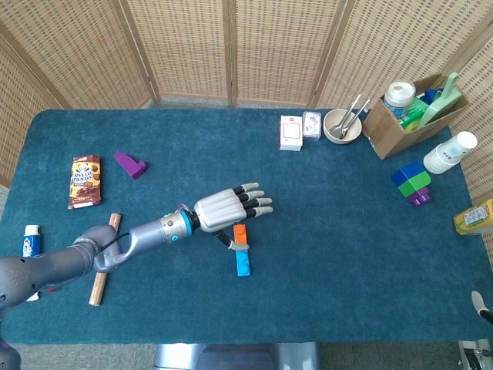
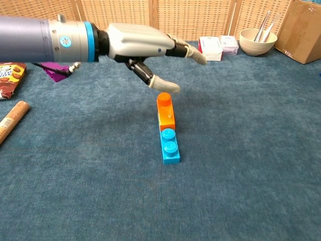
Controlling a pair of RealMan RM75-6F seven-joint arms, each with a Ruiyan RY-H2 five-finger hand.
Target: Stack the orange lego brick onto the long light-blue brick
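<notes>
Above the blue felt table (image 1: 323, 231), the left hand (image 1: 225, 208) is hovering with nothing in its grasp.
Its fingers (image 2: 186, 49) are stretching out flat and apart, the thumb pointing down toward the orange lego brick (image 2: 165, 112) without touching it. That brick is sitting on the far end of the long light-blue brick (image 2: 170, 146), whose two near studs are showing uncovered, both lying near the table's middle. A wooden stick (image 1: 102, 270) and a snack packet (image 1: 85, 181) are lying off to the left, and a purple piece (image 1: 129, 164) is sitting further back. A bit of the right hand is showing at the right edge of the head view.
</notes>
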